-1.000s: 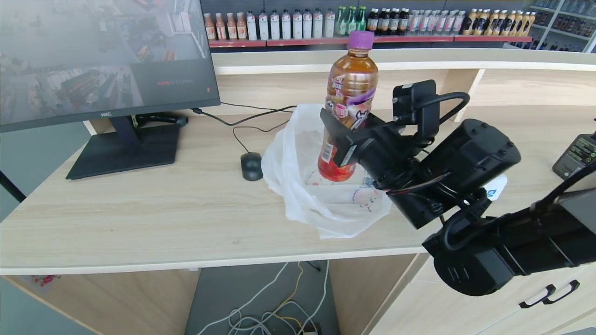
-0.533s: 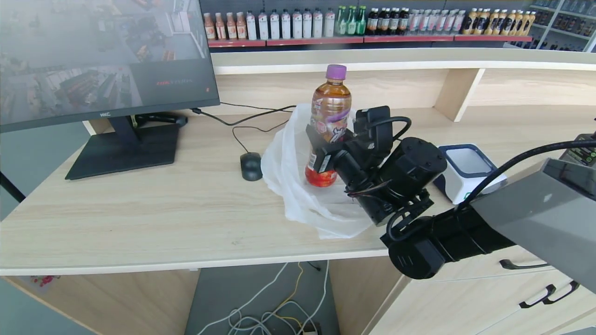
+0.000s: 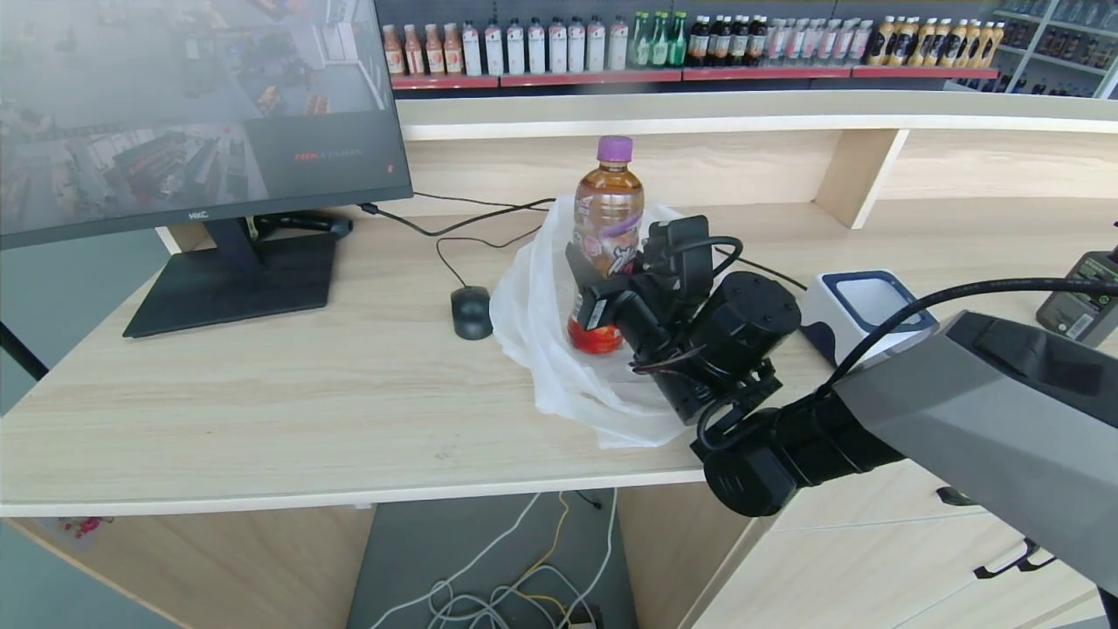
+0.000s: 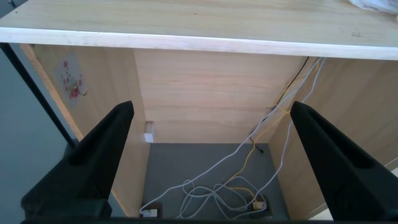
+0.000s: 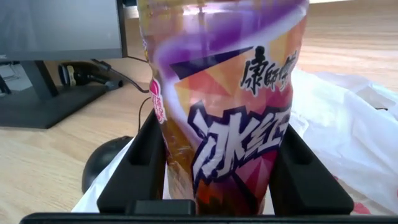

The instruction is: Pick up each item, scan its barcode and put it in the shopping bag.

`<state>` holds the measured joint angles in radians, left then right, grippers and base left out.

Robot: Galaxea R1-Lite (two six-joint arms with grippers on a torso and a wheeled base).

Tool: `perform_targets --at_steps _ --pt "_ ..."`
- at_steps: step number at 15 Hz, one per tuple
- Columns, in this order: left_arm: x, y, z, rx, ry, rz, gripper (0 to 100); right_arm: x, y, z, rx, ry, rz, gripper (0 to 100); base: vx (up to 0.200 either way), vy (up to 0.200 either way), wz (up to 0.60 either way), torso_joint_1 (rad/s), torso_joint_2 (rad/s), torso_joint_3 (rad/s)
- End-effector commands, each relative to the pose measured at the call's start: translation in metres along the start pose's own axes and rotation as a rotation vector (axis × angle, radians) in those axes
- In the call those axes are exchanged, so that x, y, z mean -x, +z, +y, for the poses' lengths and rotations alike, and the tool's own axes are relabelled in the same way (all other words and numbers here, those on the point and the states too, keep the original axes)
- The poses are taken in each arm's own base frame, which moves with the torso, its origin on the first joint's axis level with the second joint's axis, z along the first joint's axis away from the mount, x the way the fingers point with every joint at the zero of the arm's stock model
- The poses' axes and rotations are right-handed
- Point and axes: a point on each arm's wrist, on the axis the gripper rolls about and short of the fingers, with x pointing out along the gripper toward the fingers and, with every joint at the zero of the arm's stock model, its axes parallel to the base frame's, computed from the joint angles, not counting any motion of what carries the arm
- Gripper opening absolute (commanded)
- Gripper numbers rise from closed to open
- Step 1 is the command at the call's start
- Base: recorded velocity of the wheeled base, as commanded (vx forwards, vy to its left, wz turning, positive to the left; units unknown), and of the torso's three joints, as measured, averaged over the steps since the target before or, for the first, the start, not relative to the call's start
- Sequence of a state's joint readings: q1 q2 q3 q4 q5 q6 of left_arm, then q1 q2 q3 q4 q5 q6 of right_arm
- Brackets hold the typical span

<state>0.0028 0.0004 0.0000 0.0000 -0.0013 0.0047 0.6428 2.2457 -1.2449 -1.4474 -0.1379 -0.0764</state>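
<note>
Right claw (image 3: pixel 607 281) grips the bottle (image 3: pixel 609 210) upright — just over the bag (image 3: pixel 541 349).

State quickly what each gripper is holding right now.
Left gripper: open, holding nothing.
Right gripper: shut on the bottle.

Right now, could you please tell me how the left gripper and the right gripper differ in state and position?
The left gripper is open and empty; the right gripper is shut on the bottle. The left gripper sits low, facing the space under the counter; the right gripper is above the countertop, holding the bottle upright at the open shopping bag. Both have black fingers.
</note>
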Motion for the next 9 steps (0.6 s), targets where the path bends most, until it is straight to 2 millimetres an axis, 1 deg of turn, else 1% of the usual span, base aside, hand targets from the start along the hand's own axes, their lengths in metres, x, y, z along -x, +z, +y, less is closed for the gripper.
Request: perform_targets --at_steps 1,6,9 --pt "0.0 0.0 0.0 0.0 0.0 0.0 100 -0.0003 -0.0076 0.0013 0.002 0.002 0.015 0 0.0 0.0 0.0 0.0 0.0 0.0" --pt "0.0 0.0 0.0 0.0 0.0 0.0 100 -0.0002 -0.0113 0.0002 0.006 0.0 0.023 0 0.0 0.0 0.0 0.0 0.0 0.0" --pt "0.0 0.0 0.0 0.0 0.0 0.0 100 0.0018 -0.0053 -0.0006 0.008 -0.003 0.02 0 0.0 0.0 0.0 0.0 0.0 0.0"
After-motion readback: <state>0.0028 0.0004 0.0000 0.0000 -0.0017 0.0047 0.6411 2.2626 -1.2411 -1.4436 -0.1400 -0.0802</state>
